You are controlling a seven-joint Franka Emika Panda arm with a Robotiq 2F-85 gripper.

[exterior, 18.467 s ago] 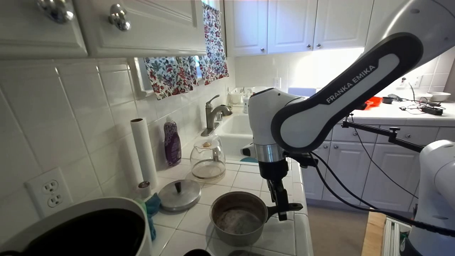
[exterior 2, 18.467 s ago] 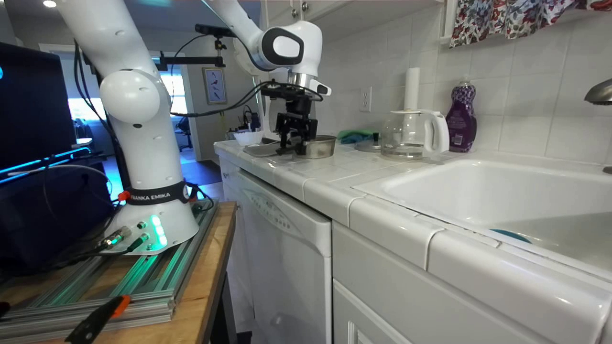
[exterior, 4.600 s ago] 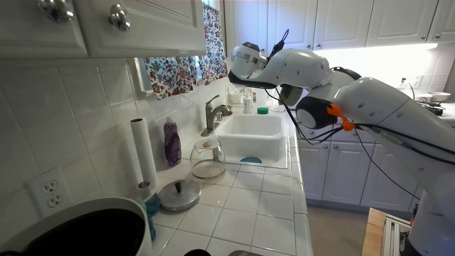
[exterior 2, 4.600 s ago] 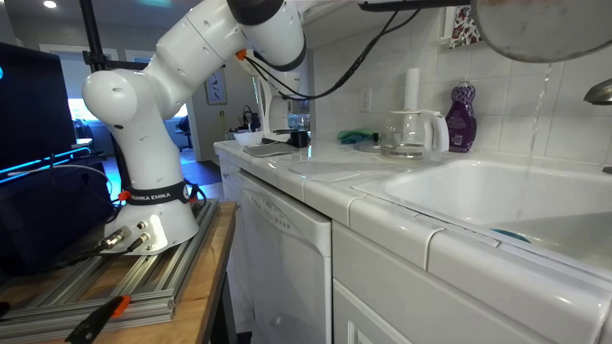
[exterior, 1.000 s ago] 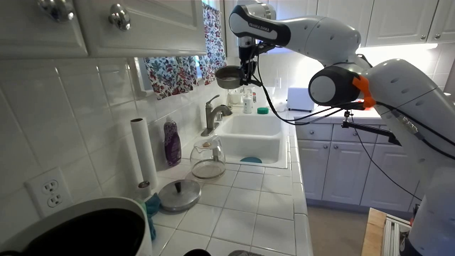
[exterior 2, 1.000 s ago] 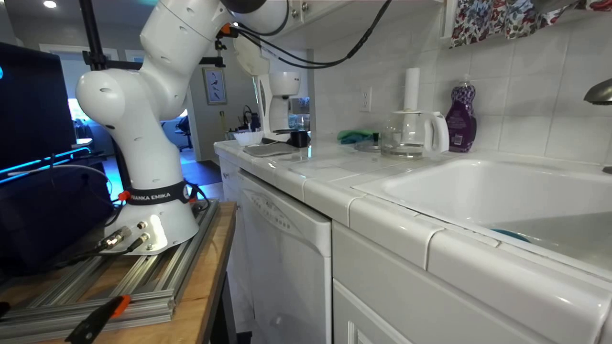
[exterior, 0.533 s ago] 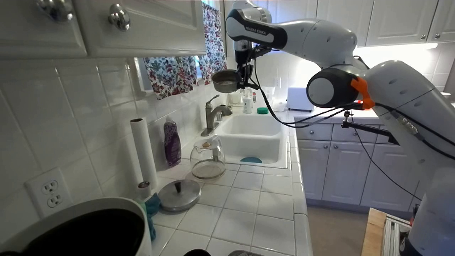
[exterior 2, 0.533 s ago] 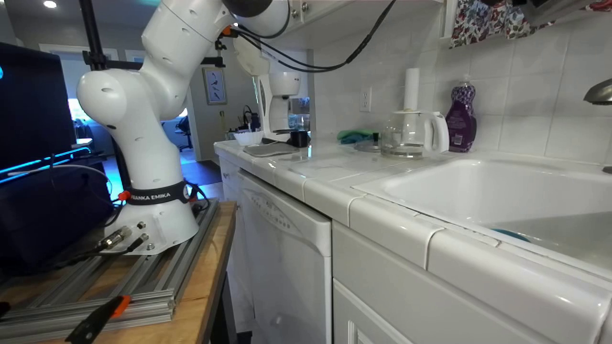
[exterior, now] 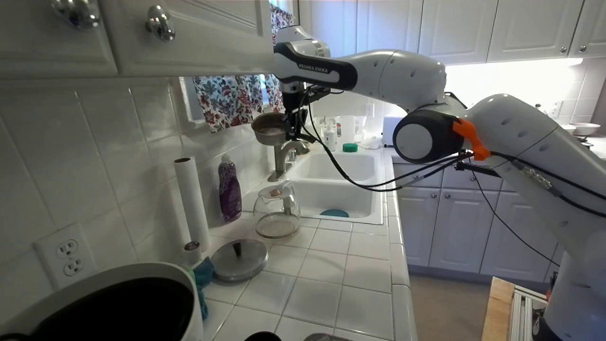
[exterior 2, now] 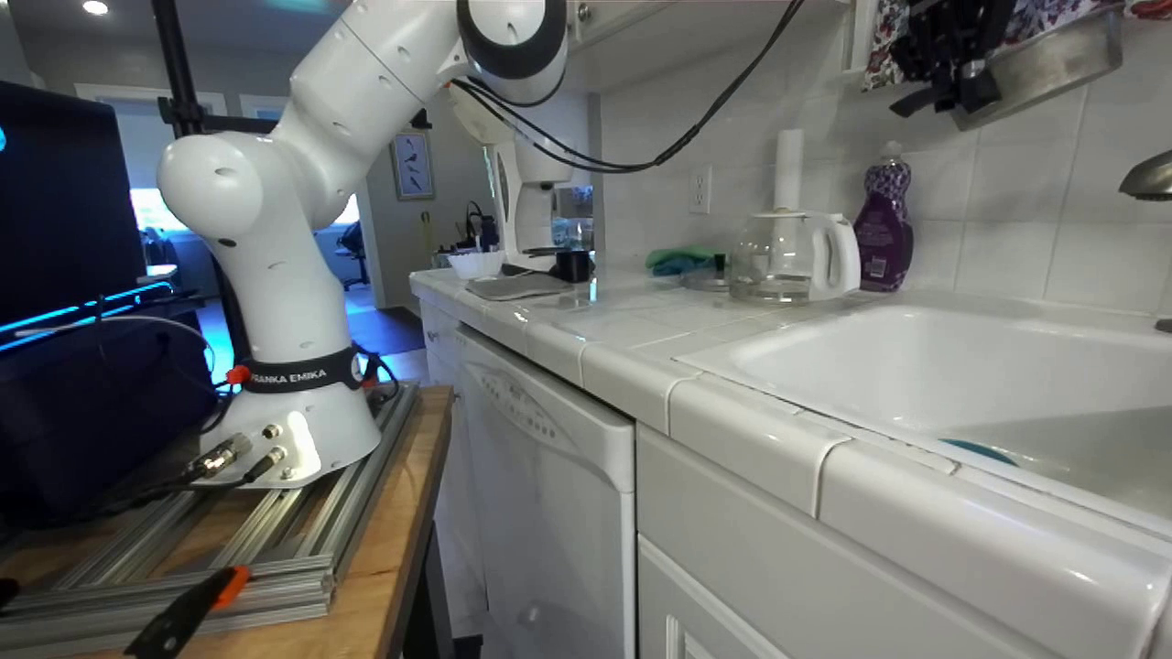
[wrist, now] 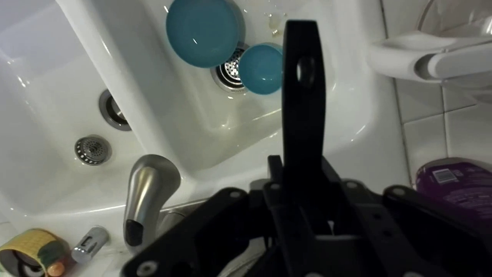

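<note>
The white sink is biggest. High over its back edge hangs the pot, looking a bit tipped and held by the claw. Swinging too low could bang it on the tap at the sink's back edge. A dropped pot could hit the blue bowls inside the sink. Littlest is the pot's black handle, over the sink: the claw pinches only there, so the pot's weight might twist it loose.

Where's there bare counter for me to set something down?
The tiles between the lid, the sink and the counter's front edge are bare. It's crowded along the wall: white roll, purple bottle, carafe. In the air near the faucet, the gripper holds the pot.
</note>
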